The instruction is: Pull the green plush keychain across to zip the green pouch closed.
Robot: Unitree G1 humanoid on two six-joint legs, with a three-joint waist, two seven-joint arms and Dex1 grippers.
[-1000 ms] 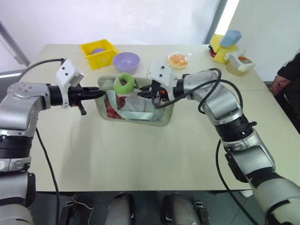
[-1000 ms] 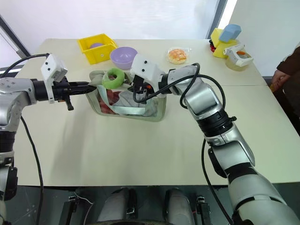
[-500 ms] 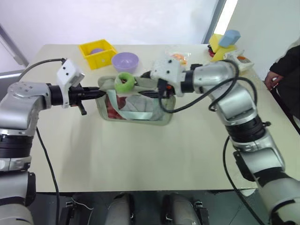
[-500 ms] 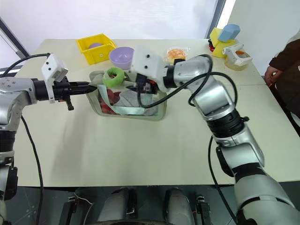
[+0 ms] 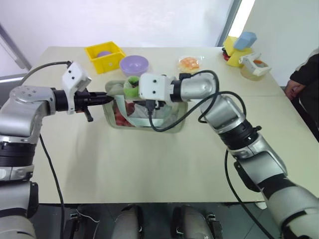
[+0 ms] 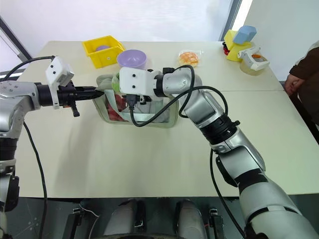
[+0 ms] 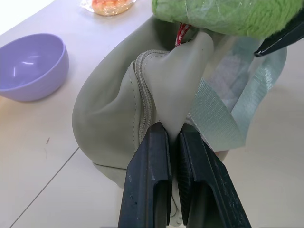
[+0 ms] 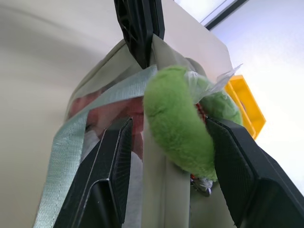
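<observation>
- the pouch [image 5: 144,117] sits near the middle of the table [image 5: 149,169], in front of the purple bowl [image 5: 134,64].
- the left gripper [image 7: 173,142] has its fingers together, pinching a fold of the pouch's grey-green fabric at its left end, right beside the zipper track.
- the keychain [image 8: 178,123] sits on top of the pouch toward its left end, close to that pinch.
- the right gripper [image 8: 166,137] reaches over the pouch from the right; its fingers [image 8: 111,161] stand apart on either side of the keychain. one finger lies against the plush; whether the other presses it, i cannot tell.
- the pouch's mint strap [image 8: 80,128] drapes loosely down its clear side, with red contents showing behind it.
- a yellow bin [image 5: 104,56] stands at the far left of the table, just left of the bowl.
- a wrapped bun [image 5: 189,63] lies to the right of the bowl.
- at the far right corner are a yellow and blue item [image 5: 238,46] and a clear container [image 5: 254,67].
- a person's hand and dark sleeve [image 5: 301,79] show at the right edge.
</observation>
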